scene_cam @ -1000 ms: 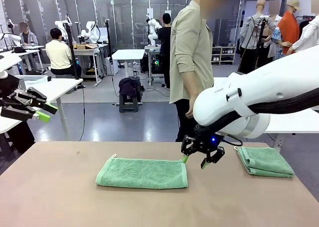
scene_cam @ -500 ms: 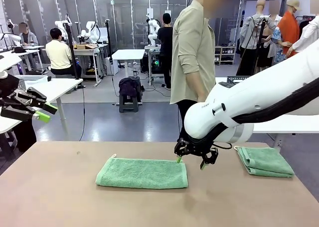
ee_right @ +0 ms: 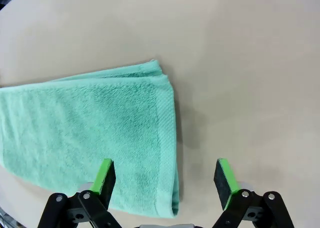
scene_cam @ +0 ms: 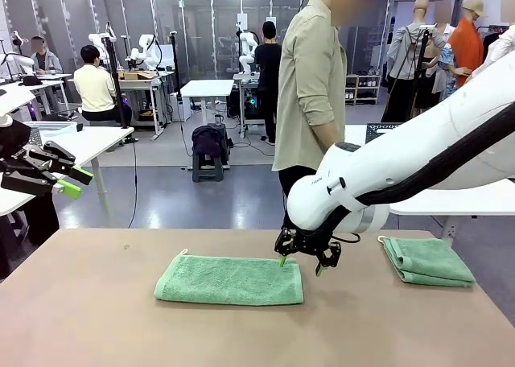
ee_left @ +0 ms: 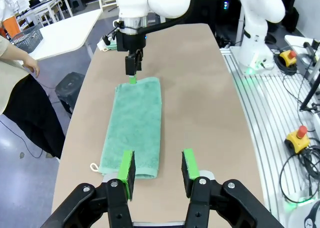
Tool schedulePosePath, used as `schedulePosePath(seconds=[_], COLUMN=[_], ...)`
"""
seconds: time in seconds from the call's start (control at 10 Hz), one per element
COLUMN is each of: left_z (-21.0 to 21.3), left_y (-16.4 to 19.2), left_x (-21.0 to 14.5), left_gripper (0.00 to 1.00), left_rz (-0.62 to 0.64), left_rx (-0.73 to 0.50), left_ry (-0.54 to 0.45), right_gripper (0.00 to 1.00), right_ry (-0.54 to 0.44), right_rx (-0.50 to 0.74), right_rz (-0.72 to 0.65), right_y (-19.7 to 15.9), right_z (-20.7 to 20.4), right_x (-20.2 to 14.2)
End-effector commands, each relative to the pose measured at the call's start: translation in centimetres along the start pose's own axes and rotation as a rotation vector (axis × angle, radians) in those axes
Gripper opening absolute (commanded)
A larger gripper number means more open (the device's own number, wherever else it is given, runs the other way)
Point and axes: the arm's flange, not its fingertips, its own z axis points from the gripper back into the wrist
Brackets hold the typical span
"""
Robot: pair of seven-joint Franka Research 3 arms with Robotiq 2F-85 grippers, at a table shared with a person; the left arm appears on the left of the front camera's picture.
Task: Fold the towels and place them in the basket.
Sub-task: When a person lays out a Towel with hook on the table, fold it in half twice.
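A mint-green towel (scene_cam: 229, 280), folded into a long strip, lies in the middle of the tan table (scene_cam: 96, 319); its loop sticks out at the left end. My right gripper (scene_cam: 299, 262) hangs open just above the strip's right end. In the right wrist view the towel (ee_right: 95, 128) has its corner lying below and between the open fingers of my right gripper (ee_right: 164, 177). A second folded towel (scene_cam: 426, 261) rests at the table's right. My left gripper (scene_cam: 68, 182) is raised off the table's left side, open and empty (ee_left: 157, 172). The dark mesh basket (ee_left: 26, 37) stands on a white side table.
A person (scene_cam: 310, 101) stands at the far edge of the table, behind my right arm, hand (ee_left: 30, 65) hanging down. White tables stand beyond the left and right ends. The near half of the tan table is bare.
My right gripper has moved left and down over the towel's right end, and its jaws have opened wider. The left arm and both towels have stayed still.
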Motion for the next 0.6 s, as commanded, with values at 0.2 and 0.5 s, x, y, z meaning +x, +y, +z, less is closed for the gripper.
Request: schedulePosePath(seconds=[0.2, 0.5], left_z=[0.0, 0.0], left_y=[0.0, 0.0], left_x=[0.2, 0.2], left_gripper=[0.5, 0.5], left_rz=[-0.007, -0.007], left_rx=[0.007, 0.007], left_ry=[-0.011, -0.011], right_gripper=[1.0, 1.0], right_ry=[-0.048, -0.043], right_rx=[-0.082, -0.104], right_rz=[-0.035, -0.037], right_y=[1.7, 2.5], right_z=[-2.9, -3.4], right_x=[0.9, 0.8])
